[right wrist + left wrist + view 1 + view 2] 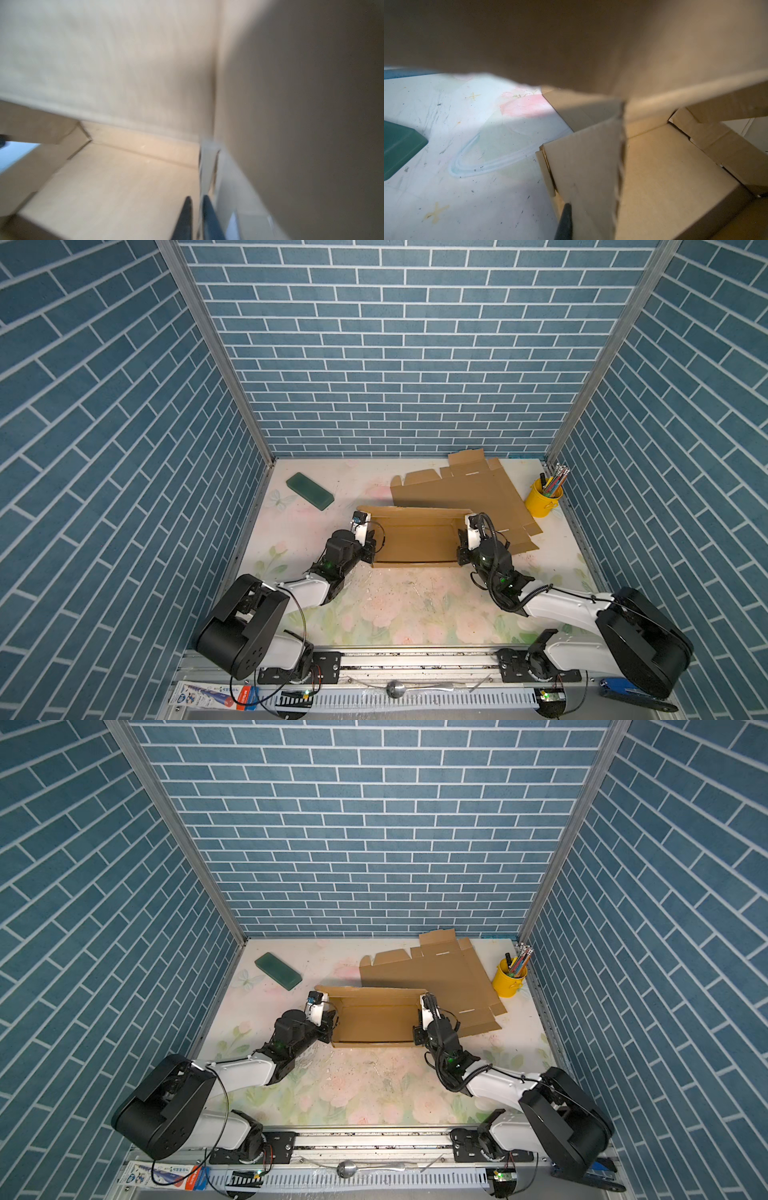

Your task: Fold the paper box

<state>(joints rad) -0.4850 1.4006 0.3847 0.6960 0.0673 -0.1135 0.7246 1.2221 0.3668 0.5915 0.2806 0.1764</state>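
The paper box (pixel 415 539) (pixel 374 1023) is brown cardboard, partly folded, open on top, in the middle of the table. Its back flap stands up. My left gripper (pixel 371 551) (pixel 329 1029) is shut on the box's left end wall (pixel 581 162). One dark finger (pixel 566 216) presses that wall's outer face; the other finger is hidden behind the cardboard. My right gripper (pixel 461 551) (pixel 417 1031) (pixel 197 199) is at the right end wall, its fingers a narrow gap apart, astride that wall's edge. The box's cardboard walls fill most of the blurred right wrist view.
A flat cardboard sheet (pixel 465 489) (pixel 432 973) lies behind the box at the back right. A green block (pixel 309 490) (pixel 277 970) (pixel 398 149) lies at the back left. A yellow cup of pencils (pixel 541 499) (pixel 509 982) stands by the right wall. A spoon (pixel 395 689) rests on the front rail.
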